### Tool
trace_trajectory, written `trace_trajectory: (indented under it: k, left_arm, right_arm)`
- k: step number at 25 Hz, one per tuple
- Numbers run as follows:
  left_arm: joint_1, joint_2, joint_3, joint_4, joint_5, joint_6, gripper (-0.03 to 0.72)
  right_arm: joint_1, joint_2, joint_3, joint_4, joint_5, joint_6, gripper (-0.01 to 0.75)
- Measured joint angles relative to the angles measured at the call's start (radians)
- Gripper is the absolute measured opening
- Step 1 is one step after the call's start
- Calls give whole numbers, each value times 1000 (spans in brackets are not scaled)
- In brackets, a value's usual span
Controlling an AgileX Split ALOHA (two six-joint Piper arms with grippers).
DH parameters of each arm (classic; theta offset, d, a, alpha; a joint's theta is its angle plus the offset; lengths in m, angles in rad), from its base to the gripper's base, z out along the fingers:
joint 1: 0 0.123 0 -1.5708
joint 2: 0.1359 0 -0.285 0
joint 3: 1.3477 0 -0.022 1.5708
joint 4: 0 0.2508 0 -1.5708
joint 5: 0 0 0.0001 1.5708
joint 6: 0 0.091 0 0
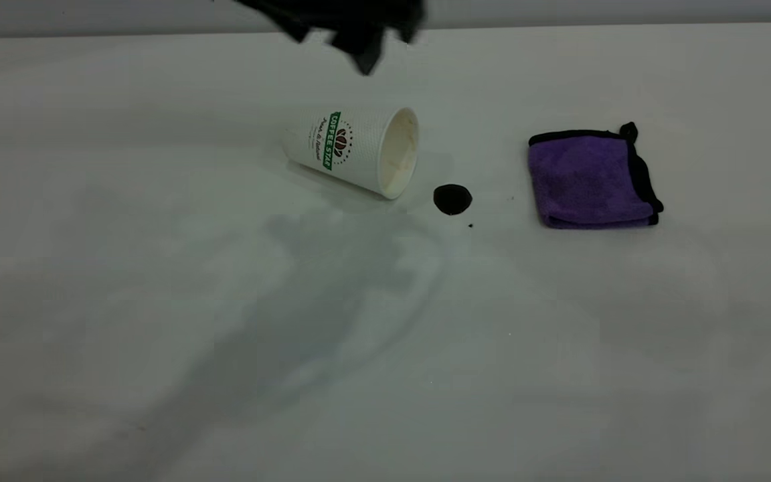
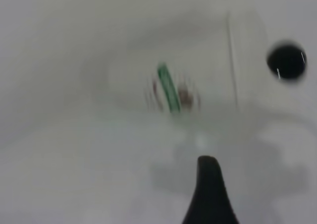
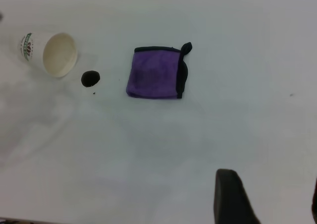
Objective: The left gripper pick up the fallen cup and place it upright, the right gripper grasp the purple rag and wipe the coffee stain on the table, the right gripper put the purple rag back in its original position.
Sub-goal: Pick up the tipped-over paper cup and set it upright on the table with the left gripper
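Left gripper (image 1: 359,33): a blurred dark mass at the far edge of the table, above and just behind the cup; holds nothing; its fingers are parted nearly all the way, though only 1 dark fingertip (image 2: 210,184) shows in its wrist view.
Right gripper (image 3: 267,199): high over the table, well apart from the rag; its 2 fingers stand spread with only bare table between them.
Cup (image 1: 357,148): on its side, mouth turned toward the stain, green band showing.
Coffee stain (image 1: 452,199): round black blot just beside the cup's rim, between cup and rag.
Purple rag (image 1: 591,177): folded flat, black loop at its far corner.
Table (image 1: 158,335): white, with grey shadows.
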Motion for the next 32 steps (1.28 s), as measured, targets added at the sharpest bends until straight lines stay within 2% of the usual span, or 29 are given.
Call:
trace_trajectory:
  k: [5,9,21,29,32]
  left_arm:
    - [-34,193,-154,306,4,-316,590]
    - [-36,310,-236,439,32,-461,590]
    - [-37,454,-281,503,33,-533,590]
    - [-37,489,-282,530,115,-534,588]
    - [-37,507,-282,555,141,-554,560]
  right_arm:
    - [0,0,0,0,0,0,429]
    - [0,0,0,0,0,0,429]
    - [0,-2,0,0,0,0,429]
    - [0,-3,0,0,0,0,429]
    - [0,-3,0,0,0,0,429]
